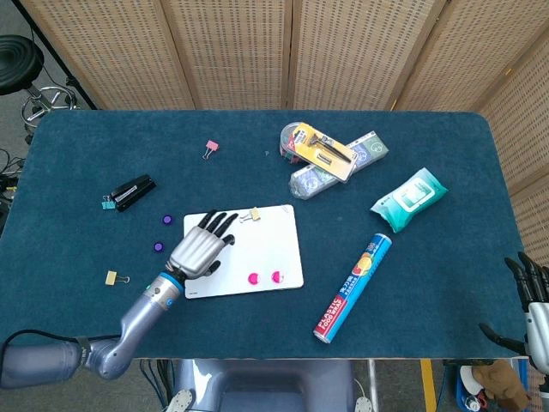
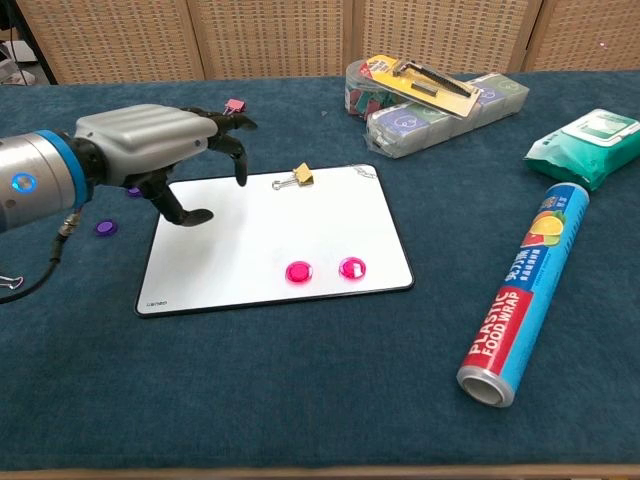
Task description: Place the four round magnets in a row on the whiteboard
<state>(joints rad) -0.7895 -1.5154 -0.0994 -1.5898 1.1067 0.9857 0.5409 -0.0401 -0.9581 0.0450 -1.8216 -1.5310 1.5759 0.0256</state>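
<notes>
Two pink round magnets lie side by side near the front edge of the whiteboard; in the chest view they show as the left magnet and the right magnet on the whiteboard. Two purple round magnets lie on the cloth just left of the board; the chest view shows both purple magnets. My left hand hovers over the board's left edge, fingers apart, holding nothing. My right hand stays at the table's front right corner, fingers spread.
A yellow binder clip sits at the board's far edge. A black stapler, a pink clip and another yellow clip lie to the left. A plastic wrap roll, a wipes pack and boxes fill the right.
</notes>
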